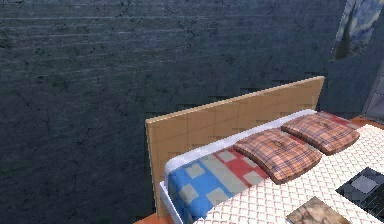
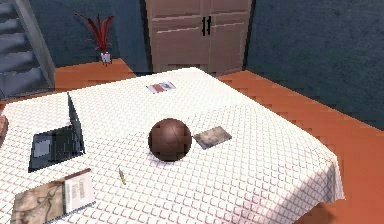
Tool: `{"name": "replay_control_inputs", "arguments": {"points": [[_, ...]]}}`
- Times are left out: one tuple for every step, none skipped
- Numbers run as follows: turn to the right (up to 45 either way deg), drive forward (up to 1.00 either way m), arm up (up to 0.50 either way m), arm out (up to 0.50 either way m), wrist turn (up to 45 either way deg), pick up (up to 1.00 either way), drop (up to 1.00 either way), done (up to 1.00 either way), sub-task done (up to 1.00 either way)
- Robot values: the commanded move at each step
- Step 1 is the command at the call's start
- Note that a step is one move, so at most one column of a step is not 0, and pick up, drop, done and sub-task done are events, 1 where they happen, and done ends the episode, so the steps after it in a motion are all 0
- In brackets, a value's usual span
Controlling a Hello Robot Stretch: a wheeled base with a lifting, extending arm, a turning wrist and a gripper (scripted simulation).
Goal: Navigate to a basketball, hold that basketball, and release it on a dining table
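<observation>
A dark brown basketball (image 2: 170, 139) rests on the white-quilted bed (image 2: 270, 165) between an open laptop (image 2: 55, 148) and a card (image 2: 212, 137); the gripper's state cannot be told.

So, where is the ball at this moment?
In the arm side view the ball lies near the middle, on the white bed cover, between a laptop to its left and a small flat card close to its right.

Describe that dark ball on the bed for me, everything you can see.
The ball is a dark reddish-brown sphere, smooth-looking with a faint sheen. It rests near the middle of the bed's white quilted cover. A small flat card lies close beside it; whether they touch is unclear. The laptop lies apart.
</observation>
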Motion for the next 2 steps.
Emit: {"name": "replay_control_inputs", "arguments": {"points": [[0.0, 0.00, 0.50, 0.00, 0.0, 0.00, 0.00, 0.00, 0.00], [0.0, 0.00, 0.32, 0.00, 0.0, 0.00, 0.00, 0.00, 0.00]]}}
